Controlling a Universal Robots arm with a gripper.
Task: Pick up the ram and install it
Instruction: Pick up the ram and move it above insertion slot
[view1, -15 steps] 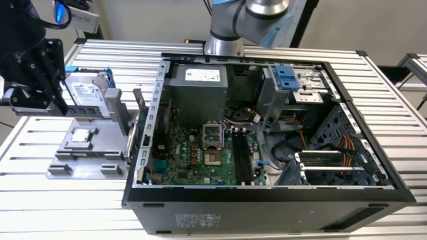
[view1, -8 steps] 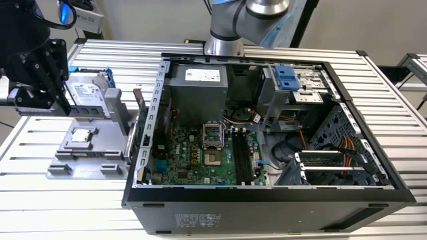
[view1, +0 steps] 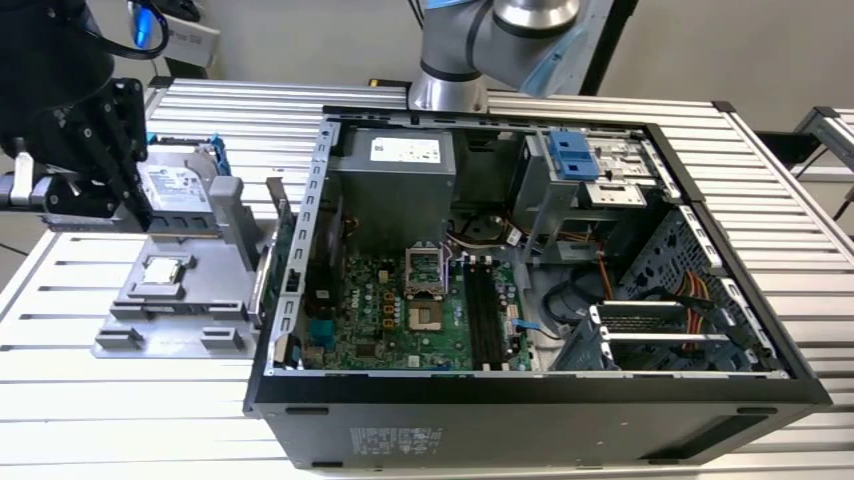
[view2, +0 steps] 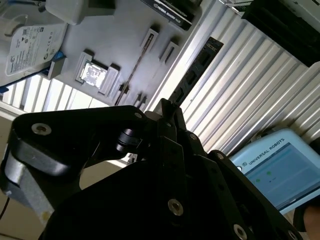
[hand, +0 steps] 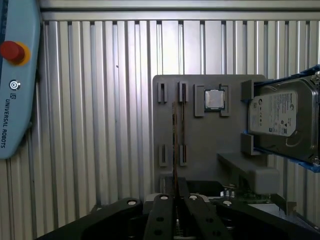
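One ram (hand: 175, 135) stick stands on edge in a gray tray (view1: 200, 305) at the exterior view's left, its long axis running straight away from the claw (hand: 181, 189), which hovers over its near end, closed on another ram stick.

Ribbed metal, matt plastic
The table (hand: 100, 125) is bare ribbed metal with a dull sheen. The holder (hand: 200, 150) is matt grey plastic, the hard drive (hand: 280, 120) glossy silver metal with a paper label — the gripper (hand: 177, 192) matt black.
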